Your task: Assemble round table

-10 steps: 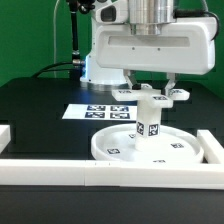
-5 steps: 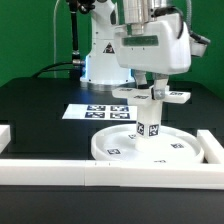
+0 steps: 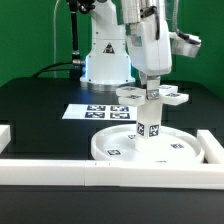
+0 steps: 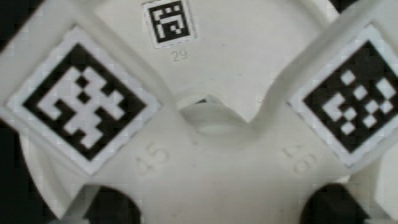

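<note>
The large rimmed round disc (image 3: 120, 150) lies flat on the black table. The short post (image 3: 150, 122) stands upright at its middle. The cross-shaped foot piece (image 3: 170, 96) sits on top of the post, its tagged arms spread out level. My gripper (image 3: 153, 87) comes straight down onto the middle of the foot piece and is shut on it. In the wrist view the foot piece (image 4: 196, 120) fills the picture with two tagged arms, and my gripper (image 4: 228, 205) shows a dark fingertip (image 4: 111, 205) on either side of it.
The marker board (image 3: 98, 111) lies behind the disc. White border rails run along the front (image 3: 110, 172), the exterior view's right (image 3: 212, 148) and left (image 3: 5, 133). The arm's base (image 3: 105, 55) stands at the back.
My hand has turned about its upright axis over the post, from broadside to edge-on. The disc and post have stayed put.
</note>
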